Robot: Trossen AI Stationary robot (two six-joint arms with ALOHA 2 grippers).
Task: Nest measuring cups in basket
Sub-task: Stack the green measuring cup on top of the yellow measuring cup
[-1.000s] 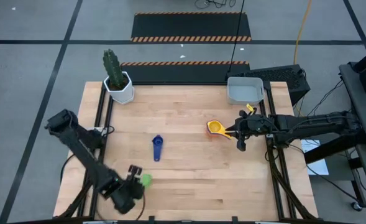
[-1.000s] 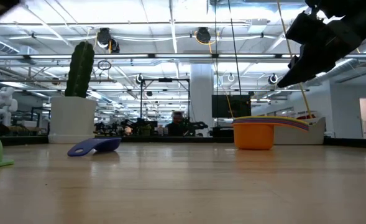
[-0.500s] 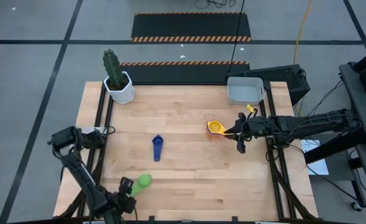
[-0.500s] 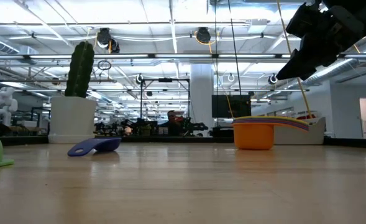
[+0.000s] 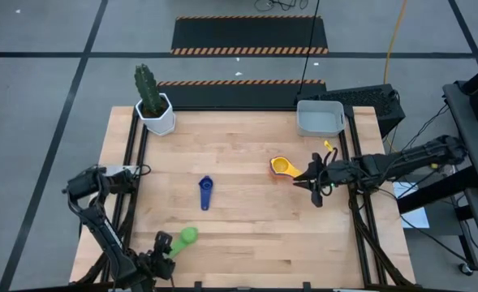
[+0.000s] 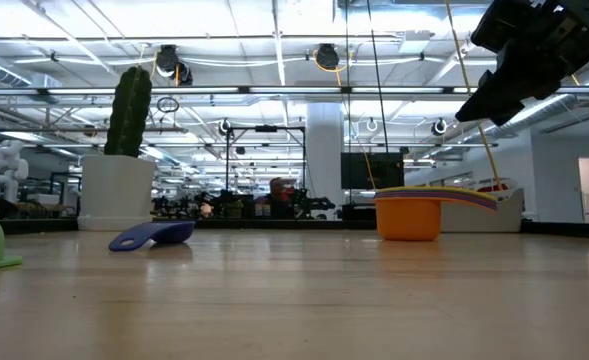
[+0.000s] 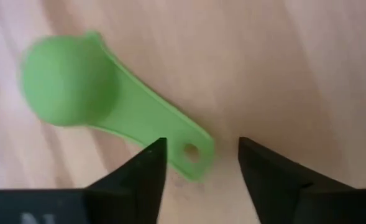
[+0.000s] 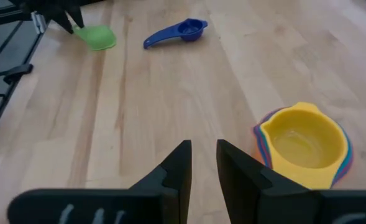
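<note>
A stack of nested measuring cups (image 5: 281, 167), yellow on top and orange at the bottom (image 6: 408, 217), stands on the table's right half. A dark blue cup (image 5: 205, 193) lies alone at the middle. A green cup (image 7: 68, 81) lies bowl down near the near edge. My left gripper (image 7: 200, 146) is open, its fingers on either side of the green handle's free end (image 7: 194, 154); I cannot tell whether they touch it. My right gripper (image 5: 314, 182) hovers right of the stack, holding nothing, its fingers (image 8: 202, 158) a narrow gap apart. The grey basket (image 5: 320, 118) sits at the far right corner.
A white hexagonal pot with a cactus (image 5: 153, 105) stands at the far left corner. Bare wood (image 5: 247, 235) lies between the green cup, the blue cup and the stack. Black frame rails run along the table's left and right edges.
My left arm has folded back toward the table's near left corner, and its gripper has come down to the handle of the green cup, which now shows whole. My right gripper has moved slightly toward the near edge and risen a little.
</note>
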